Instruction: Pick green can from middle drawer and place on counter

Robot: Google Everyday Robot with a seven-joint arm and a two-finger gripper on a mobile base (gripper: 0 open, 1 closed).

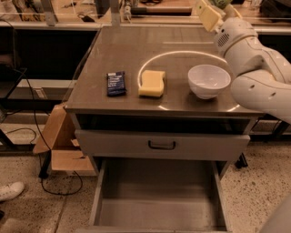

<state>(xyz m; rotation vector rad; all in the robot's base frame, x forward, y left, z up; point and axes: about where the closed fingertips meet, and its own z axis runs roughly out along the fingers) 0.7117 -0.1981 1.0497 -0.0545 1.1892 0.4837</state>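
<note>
Surface [132, 50]: blue packet [116, 83] at left; yellow sponge [152, 83] mid, on ring of light; white bowl [209, 81] at right. Drawer [159, 214] below, pulled open. End effector [213, 10] at top right, above surface's far corner; closed. Green can [221, 2] at top edge, held in end effector, mostly cut off.

Lighting dim, with a warm brown cast; a thin bright ring [177, 53] of glare on the counter [136, 43] reflects a source overhead. Deep shadow fills the recess under the counter, and the drawer [159, 214] below is evenly dull. The gripper [213, 10], above the counter's far right corner, catches pale light.
</note>
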